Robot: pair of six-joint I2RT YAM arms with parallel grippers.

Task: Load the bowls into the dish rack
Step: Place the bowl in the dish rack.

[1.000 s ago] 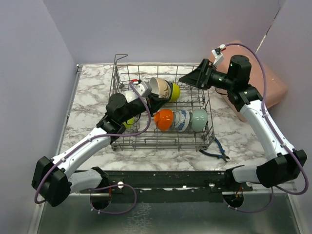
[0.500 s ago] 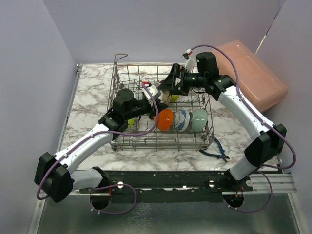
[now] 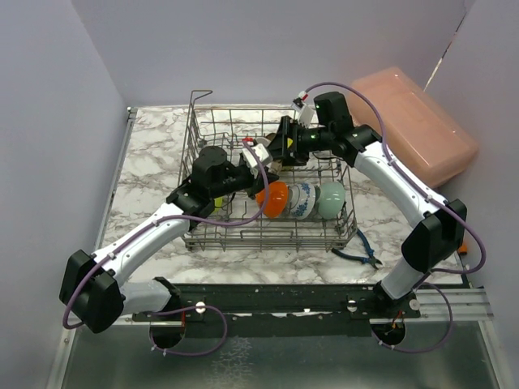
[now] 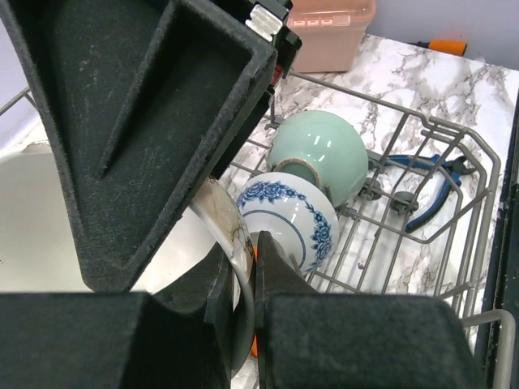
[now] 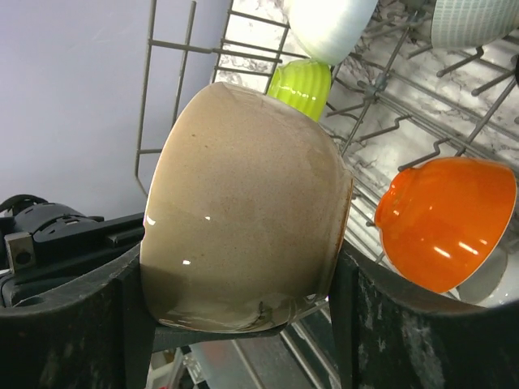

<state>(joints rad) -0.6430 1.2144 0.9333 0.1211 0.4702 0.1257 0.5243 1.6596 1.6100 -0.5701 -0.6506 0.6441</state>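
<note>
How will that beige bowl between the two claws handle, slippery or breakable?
The beige bowl shows sharp glossy highlights, so its glaze is probably slick against the pads of the right claw. Its rounded sides may let it twist if squeezed off-centre. It looks like glazed ceramic: likely rigid, and chippable against the dish rack wires.

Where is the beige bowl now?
Right wrist view, centre: beige bowl between the fingers of the right gripper over the dish rack, orange bowl to its right, left gripper pinching its rim.

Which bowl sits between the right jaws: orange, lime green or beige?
The beige bowl: it alone has a right jaw on each side, filling the right wrist view. The orange bowl and lime green bowl lie beyond it, outside the jaws.
</note>
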